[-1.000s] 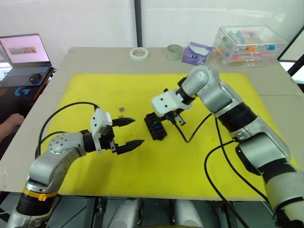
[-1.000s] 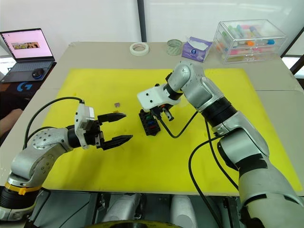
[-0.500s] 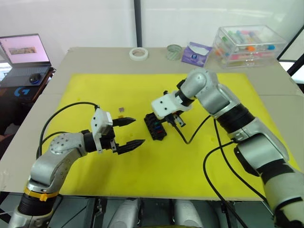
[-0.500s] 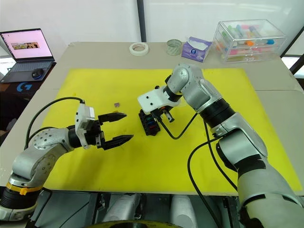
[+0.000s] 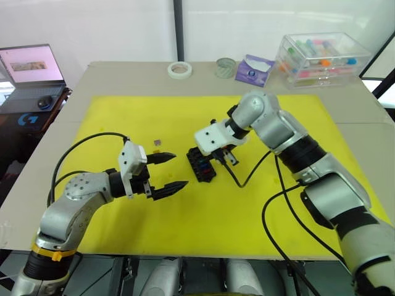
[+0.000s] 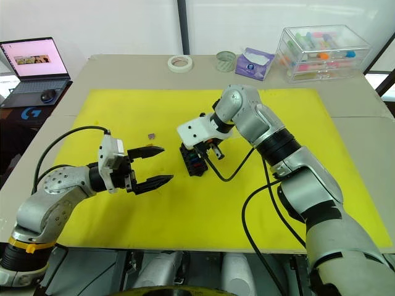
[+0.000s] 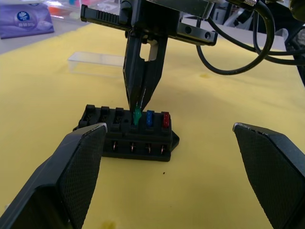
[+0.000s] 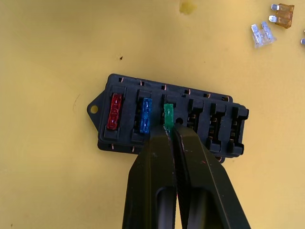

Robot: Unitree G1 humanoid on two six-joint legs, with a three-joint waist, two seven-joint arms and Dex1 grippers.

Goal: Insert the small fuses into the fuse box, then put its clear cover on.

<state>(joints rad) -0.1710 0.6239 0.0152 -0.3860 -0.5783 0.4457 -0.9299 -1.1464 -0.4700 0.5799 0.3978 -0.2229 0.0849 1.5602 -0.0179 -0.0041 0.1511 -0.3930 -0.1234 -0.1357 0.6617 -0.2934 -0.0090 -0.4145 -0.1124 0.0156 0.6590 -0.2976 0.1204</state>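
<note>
Now right tool [image 8: 170,131] pinches green fuse [image 8: 167,116] in fuse box [image 8: 209,125]; left tool [image 5: 170,171] open.

Green fuse [image 7: 137,116] in fuse box [image 7: 125,133]

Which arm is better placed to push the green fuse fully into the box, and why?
The right. Its tool is shut on the green fuse, directly over its slot in the fuse box. The left tool hangs open beside the box, holding nothing.
</note>
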